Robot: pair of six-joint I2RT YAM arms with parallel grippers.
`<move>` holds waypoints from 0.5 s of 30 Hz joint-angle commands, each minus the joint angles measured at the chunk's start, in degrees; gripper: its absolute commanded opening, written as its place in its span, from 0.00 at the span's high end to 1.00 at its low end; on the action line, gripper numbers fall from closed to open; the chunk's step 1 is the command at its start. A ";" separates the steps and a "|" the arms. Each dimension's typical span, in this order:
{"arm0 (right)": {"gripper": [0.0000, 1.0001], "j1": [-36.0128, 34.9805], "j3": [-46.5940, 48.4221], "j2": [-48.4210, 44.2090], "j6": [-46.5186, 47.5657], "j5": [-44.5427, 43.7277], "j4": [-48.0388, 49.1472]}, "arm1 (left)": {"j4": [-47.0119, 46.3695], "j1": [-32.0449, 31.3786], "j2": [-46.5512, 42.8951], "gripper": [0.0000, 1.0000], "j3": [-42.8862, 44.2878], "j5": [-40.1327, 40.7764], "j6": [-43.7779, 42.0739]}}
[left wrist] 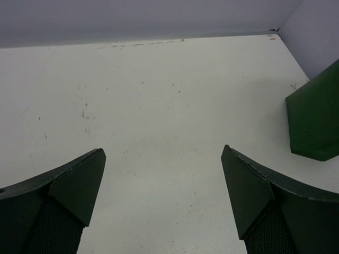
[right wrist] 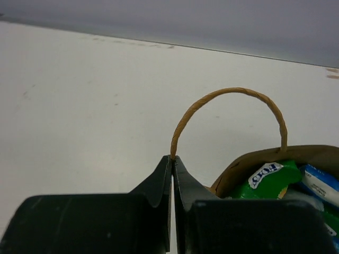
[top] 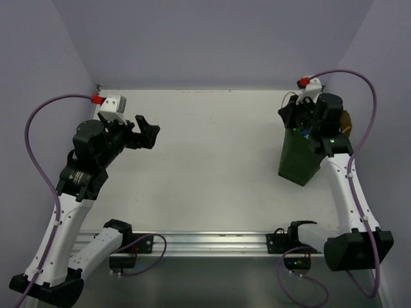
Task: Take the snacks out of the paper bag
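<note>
The dark green paper bag (top: 299, 159) stands at the right side of the table, under my right arm. My right gripper (right wrist: 172, 159) is shut on the bag's brown cord handle (right wrist: 233, 92), pinching one end of the loop. Inside the bag's kraft mouth, the right wrist view shows a green-white snack packet (right wrist: 267, 180) and a blue-white one (right wrist: 320, 185). My left gripper (top: 146, 133) is open and empty over the left part of the table, far from the bag. A corner of the bag (left wrist: 317, 119) shows in the left wrist view.
The white table (top: 212, 160) is bare between the two arms. Purple walls close it in at the back and sides. A metal rail (top: 212, 242) with the arm bases runs along the near edge.
</note>
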State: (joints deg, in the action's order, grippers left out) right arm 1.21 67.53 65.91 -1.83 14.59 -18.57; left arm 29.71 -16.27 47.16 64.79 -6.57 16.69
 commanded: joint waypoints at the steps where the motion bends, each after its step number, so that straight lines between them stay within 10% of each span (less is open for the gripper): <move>1: 1.00 -6.12 1.73 -2.36 3.14 11.16 -1.46 | 0.34 -0.60 0.57 0.00 1.65 0.94 -1.66; 15: 1.00 -18.97 2.25 -5.08 5.08 18.63 -10.00 | 0.26 -0.69 2.76 0.00 4.02 -0.46 -0.34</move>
State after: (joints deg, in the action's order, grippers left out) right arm -17.69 67.59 63.92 2.46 30.59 -27.73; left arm 30.83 -16.58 49.47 66.13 -6.17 16.34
